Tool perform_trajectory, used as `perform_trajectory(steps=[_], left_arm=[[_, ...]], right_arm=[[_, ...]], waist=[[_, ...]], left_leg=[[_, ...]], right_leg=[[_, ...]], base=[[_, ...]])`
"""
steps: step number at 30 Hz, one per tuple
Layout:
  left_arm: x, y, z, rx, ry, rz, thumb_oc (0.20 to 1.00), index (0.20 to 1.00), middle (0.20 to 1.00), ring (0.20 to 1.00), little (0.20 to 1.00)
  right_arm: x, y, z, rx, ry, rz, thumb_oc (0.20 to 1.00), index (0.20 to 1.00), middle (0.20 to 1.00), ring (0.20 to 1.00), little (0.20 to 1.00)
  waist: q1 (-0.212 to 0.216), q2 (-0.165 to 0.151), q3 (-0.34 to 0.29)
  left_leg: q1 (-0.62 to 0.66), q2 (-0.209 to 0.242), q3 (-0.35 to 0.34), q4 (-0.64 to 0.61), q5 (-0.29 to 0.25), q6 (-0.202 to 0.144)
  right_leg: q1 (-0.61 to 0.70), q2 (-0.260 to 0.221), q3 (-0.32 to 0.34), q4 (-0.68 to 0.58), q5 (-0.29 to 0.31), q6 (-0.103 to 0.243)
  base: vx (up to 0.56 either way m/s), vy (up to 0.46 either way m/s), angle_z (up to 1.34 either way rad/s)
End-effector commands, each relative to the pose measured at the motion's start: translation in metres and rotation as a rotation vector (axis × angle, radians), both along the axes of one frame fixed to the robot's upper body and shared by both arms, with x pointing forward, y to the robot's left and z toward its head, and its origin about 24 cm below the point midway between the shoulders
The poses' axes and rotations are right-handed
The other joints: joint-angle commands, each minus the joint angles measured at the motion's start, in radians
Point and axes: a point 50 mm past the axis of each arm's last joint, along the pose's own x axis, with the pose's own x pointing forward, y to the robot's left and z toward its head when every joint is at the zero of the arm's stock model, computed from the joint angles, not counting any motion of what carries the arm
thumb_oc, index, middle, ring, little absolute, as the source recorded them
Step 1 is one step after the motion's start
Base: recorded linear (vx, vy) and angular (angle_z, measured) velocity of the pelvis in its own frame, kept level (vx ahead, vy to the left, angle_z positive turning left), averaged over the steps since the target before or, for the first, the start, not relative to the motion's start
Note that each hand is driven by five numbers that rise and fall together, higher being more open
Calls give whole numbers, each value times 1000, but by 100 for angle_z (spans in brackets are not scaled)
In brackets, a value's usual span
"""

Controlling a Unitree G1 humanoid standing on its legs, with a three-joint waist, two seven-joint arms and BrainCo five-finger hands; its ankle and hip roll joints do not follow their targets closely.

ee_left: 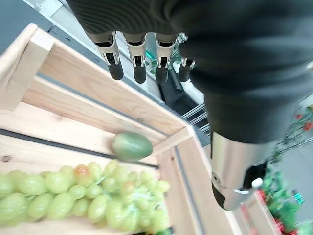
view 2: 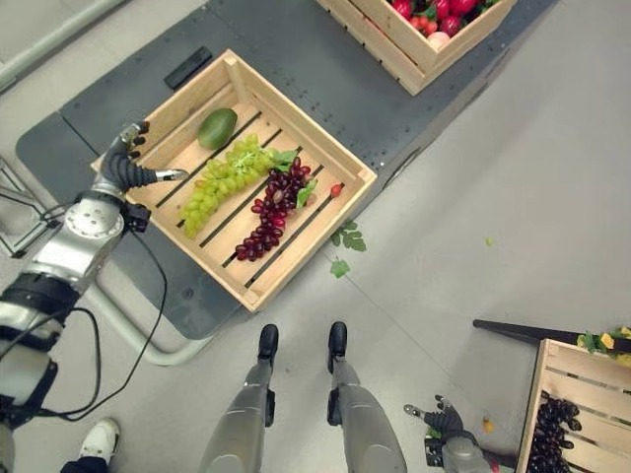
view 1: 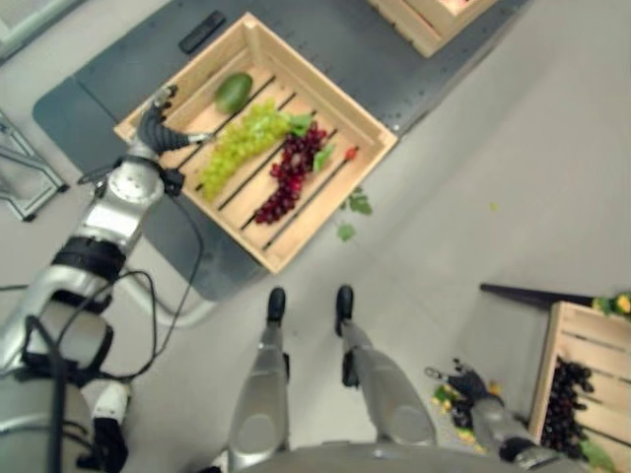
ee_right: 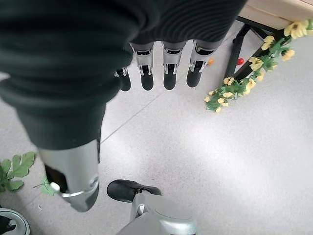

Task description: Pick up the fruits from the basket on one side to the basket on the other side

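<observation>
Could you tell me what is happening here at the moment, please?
The robot's left hand hovers open over the wooden crate on the dark platform, holding nothing. In the crate lie green grapes, dark red grapes and a green mango. The right hand hangs open and empty above the floor, beside a second crate holding dark grapes. No fruit is being carried.
</observation>
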Motion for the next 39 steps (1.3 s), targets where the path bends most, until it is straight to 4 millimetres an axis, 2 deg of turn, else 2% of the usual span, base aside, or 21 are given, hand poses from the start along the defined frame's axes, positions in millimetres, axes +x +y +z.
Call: perform_trajectory(steps=[1, 7, 13, 25, 39], left_arm=[[7, -3, 41, 38, -112, 12, 1000, 1000, 1000, 1000, 1000], [14, -14, 38, 77, -89, 9, 1000, 1000, 1000, 1000, 1000], [19, -15, 31, 98, -64, 55, 1000, 1000, 1000, 1000, 1000], [19, 9, 22, 71, -13, 198, 1000, 1000, 1000, 1000, 1000], [10, 37, 11, 53, 13, 343, 1000, 1000, 1000, 1000, 1000]], right_arm=[[-9, -14, 2, -49, 10, -2, 1000, 1000, 1000, 1000, 1000], [-5, -12, 3, -48, -5, 6, 1000, 1000, 1000, 1000, 1000], [1, -10, 6, -53, -31, 16, 1000, 1000, 1000, 1000, 1000], [9, -8, 11, -70, -85, 33, 1000, 1000, 1000, 1000, 1000], [13, -7, 15, -80, -124, 35, 1000, 1000, 1000, 1000, 1000]], waist=[[-21, 8, -11], [-35, 12, 2], [-52, 15, 19], [-82, 12, 56], [-86, -7, 73]], left_leg=[[-53, -45, 25, 24, -7, 34], [-66, -49, 40, 25, -7, 38], [-79, -52, 56, 25, -7, 41], [-109, -49, 80, 33, -12, 44], [-130, -48, 83, 31, -16, 46]], right_leg=[[-52, -50, 31, 84, -57, 124], [-71, -51, 55, 80, -44, 125], [-95, -48, 76, 77, -35, 125], [-141, -33, 111, 81, -26, 122], [-175, -22, 134, 71, -12, 120]], base=[[-4, 40, -7], [-7, 30, -8], [-1, 26, -18], [9, 8, -11], [11, -1, -8]])
